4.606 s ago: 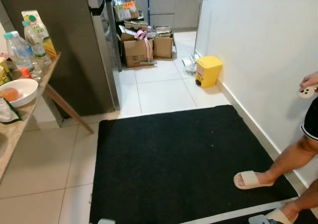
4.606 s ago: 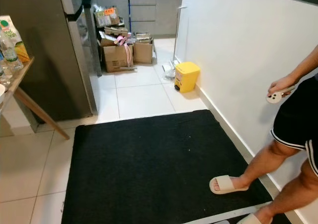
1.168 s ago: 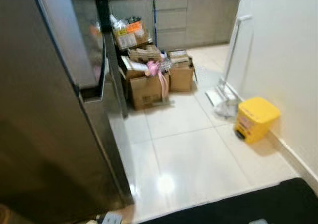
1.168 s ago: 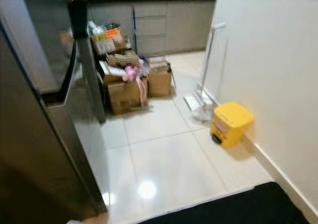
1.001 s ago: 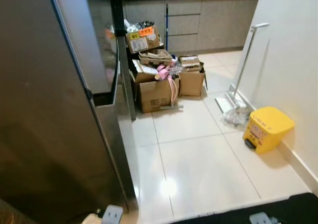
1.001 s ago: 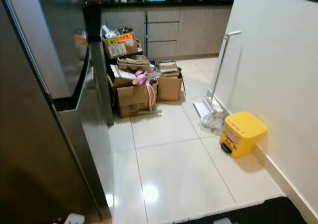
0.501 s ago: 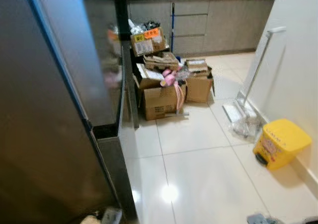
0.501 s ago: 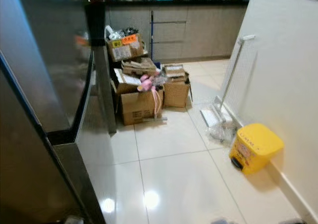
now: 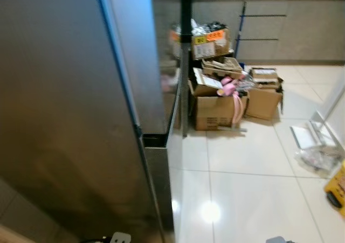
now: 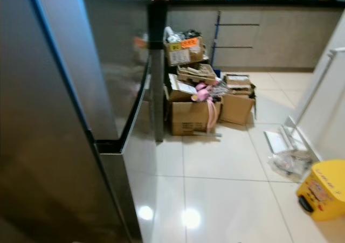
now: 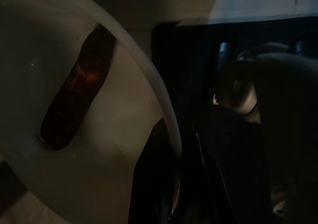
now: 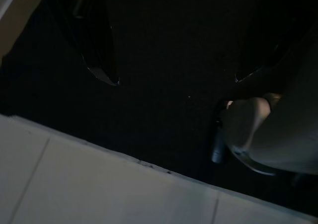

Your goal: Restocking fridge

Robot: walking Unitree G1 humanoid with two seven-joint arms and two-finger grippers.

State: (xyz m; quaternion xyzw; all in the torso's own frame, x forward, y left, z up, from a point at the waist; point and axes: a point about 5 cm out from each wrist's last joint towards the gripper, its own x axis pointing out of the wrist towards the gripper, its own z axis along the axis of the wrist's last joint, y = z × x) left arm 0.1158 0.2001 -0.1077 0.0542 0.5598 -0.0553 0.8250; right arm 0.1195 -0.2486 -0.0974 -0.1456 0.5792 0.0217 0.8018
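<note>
Fridge [image 9: 64,103], steel, doors closed, fills left half of my head view. Cardboard boxes [image 9: 226,92] stacked upper centre, by dark counter. Yellow bin [image 10: 323,192] at right edge on white tile.

My left gripper [image 11: 171,184]: fingers clamped on rim of white bowl [image 11: 74,134], something dark orange inside.

My right gripper [image 12: 171,77]: fingers spread apart, holding nothing, over black mat [image 12: 164,45].

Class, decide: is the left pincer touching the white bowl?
Touching. In the left wrist view the white bowl's rim runs between the left pincer's two black fingers, which clamp it from either side.
</note>
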